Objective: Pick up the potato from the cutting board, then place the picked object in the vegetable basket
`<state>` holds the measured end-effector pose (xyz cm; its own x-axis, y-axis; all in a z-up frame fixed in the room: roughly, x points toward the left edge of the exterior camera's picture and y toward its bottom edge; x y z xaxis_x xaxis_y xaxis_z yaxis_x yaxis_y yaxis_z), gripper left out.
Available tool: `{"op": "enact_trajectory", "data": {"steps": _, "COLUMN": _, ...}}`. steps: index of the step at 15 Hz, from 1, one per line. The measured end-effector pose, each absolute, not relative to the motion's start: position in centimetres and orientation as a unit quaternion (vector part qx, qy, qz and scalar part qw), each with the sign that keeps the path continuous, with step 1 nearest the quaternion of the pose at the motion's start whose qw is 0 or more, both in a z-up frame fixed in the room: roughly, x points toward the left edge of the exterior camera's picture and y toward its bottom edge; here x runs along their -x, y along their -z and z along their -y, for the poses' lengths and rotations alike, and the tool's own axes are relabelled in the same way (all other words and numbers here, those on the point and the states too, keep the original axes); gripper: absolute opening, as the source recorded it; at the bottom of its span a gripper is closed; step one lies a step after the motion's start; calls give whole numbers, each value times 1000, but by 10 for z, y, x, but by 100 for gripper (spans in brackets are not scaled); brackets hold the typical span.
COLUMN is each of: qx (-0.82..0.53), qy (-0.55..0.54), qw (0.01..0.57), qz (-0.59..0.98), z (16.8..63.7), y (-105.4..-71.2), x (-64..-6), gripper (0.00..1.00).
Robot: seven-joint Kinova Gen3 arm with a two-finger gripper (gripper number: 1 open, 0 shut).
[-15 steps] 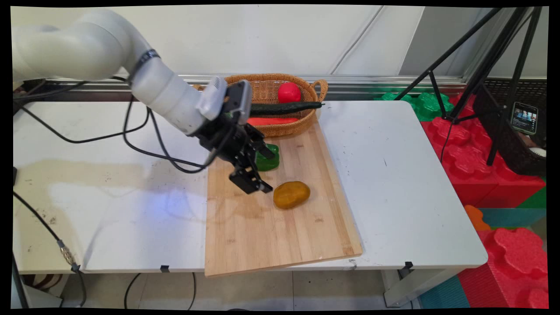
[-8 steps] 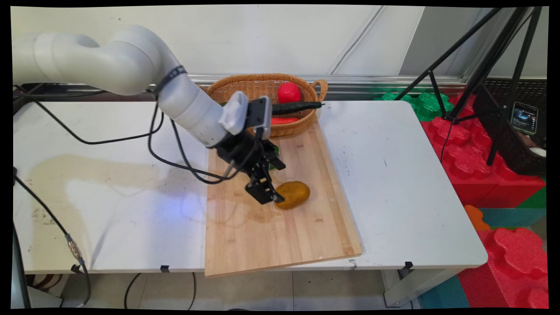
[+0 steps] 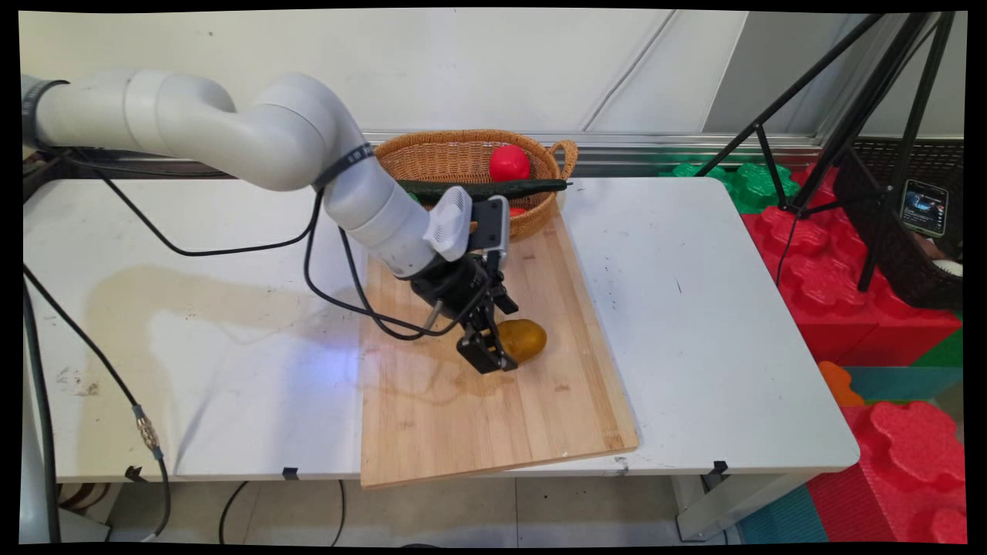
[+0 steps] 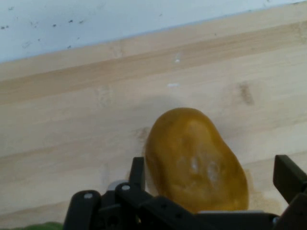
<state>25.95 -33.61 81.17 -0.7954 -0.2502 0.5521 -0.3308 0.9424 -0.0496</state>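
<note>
The gripper [image 3: 493,351] [image 4: 211,177] hangs low over the board [image 3: 432,416] [image 4: 72,120], its fingers spread wide with the potato [image 3: 524,339] [image 4: 194,160] between them. In the hand view one finger [image 4: 137,173] stands just beside the potato's left flank and the other finger [image 4: 288,177] stands apart from its right side; whether either touches it cannot be told. The potato, brownish yellow and oval, lies flat on the board, near its middle and toward the right edge. In the main view the gripper covers the potato's left end.

The wooden board lies on the white table [image 3: 709,308] [image 4: 96,19], its near end reaching past the table's front edge. Its far end meets a wicker basket [image 3: 455,158] by the wall. In the basket are a red ball [image 3: 510,163] and a long dark cucumber [image 3: 501,186] lying across the rim, with a bit of something red [image 3: 517,210] showing beneath it. Black cables [image 3: 324,270] hang from the arm over the table's left half. To the right of the table stand a black tripod [image 3: 848,116] and red and green foam blocks [image 3: 802,247]. A phone [image 3: 924,206] with a lit screen is mounted there.
</note>
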Motion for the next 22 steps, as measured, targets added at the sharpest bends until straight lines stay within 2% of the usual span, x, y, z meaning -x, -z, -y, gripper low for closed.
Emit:
{"op": "enact_trajectory", "data": {"steps": 15, "qx": -131, "qy": -88, "qw": 263, "qz": 952, "z": 351, "y": -789, "x": -236, "gripper": 100}}
{"op": "enact_trajectory", "data": {"steps": 16, "qx": -130, "qy": -89, "qw": 264, "qz": 952, "z": 351, "y": -789, "x": -235, "gripper": 0}}
{"op": "enact_trajectory", "data": {"steps": 22, "qx": -127, "qy": -97, "qw": 270, "qz": 950, "z": 350, "y": -793, "x": -237, "gripper": 0}}
